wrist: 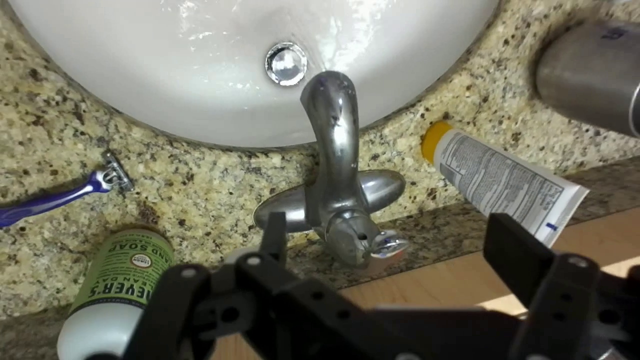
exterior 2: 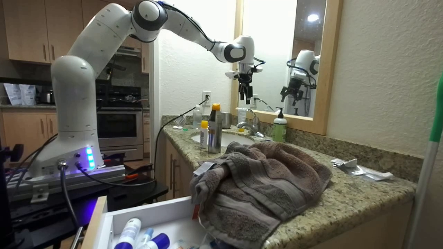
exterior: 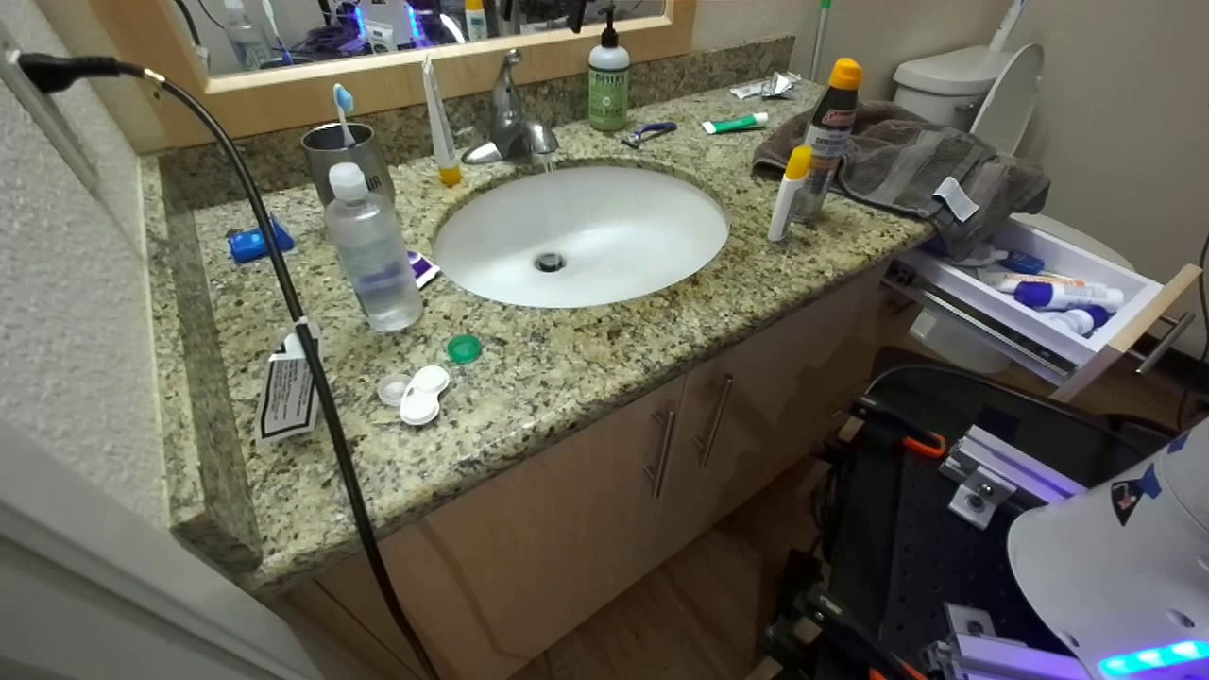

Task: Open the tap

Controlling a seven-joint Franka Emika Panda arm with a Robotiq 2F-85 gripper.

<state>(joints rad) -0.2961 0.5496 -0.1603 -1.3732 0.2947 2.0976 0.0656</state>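
Observation:
The tap (exterior: 511, 123) is silver metal with a short curved spout over the white oval basin (exterior: 623, 255). It also shows in an exterior view (exterior 2: 255, 124) and in the wrist view (wrist: 336, 135). Its lever handle (wrist: 389, 244) points back and to the right in the wrist view. A thin stream of water shows below the spout, and the basin looks wet. My gripper (exterior 2: 245, 99) hangs fingers down above the tap, apart from it. In the wrist view the gripper (wrist: 387, 222) is open and empty, its fingers either side of the handle in the picture.
A green soap bottle (wrist: 122, 275) and a white tube (wrist: 500, 175) flank the tap. A mirror frame (exterior 2: 330, 69) stands close behind. A metal cup (exterior: 373, 161), clear bottle (exterior: 373, 255), spray cans (exterior 2: 215, 129), a towel (exterior 2: 263, 183) and an open drawer (exterior: 1001, 312) are nearby.

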